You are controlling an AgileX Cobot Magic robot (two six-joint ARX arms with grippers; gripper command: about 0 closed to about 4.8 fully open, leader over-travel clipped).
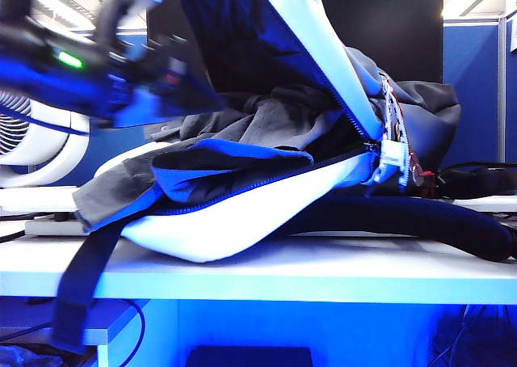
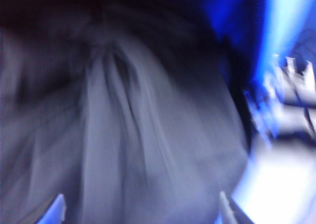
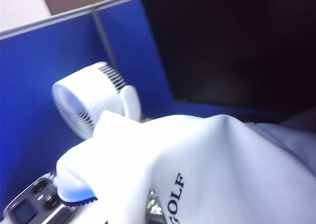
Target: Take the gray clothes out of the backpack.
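Observation:
The backpack [image 1: 242, 225] lies on its side on the white table, its mouth unzipped and its white flap [image 1: 323, 44] held up past the top of the exterior view. The gray clothes [image 1: 266, 120] lie bunched in the opening, partly spilling toward the left. My left gripper [image 1: 174, 92] is a blur at the upper left, just outside the mouth. In the left wrist view it [image 2: 141, 211] is open, fingertips [image 2: 58, 209] wide apart before the gray clothes [image 2: 128, 135]. In the right wrist view the backpack's white flap [image 3: 207, 165] drapes over my right gripper and hides its jaws.
A wide black strap [image 1: 81, 286] hangs over the table's front edge [image 1: 323, 282]. A white fan [image 1: 40, 145] stands behind at the left, also seen as the fan [image 3: 94, 98]. A dark screen [image 3: 237, 46] and blue partition stand behind. A black item [image 1: 481, 181] lies at the right.

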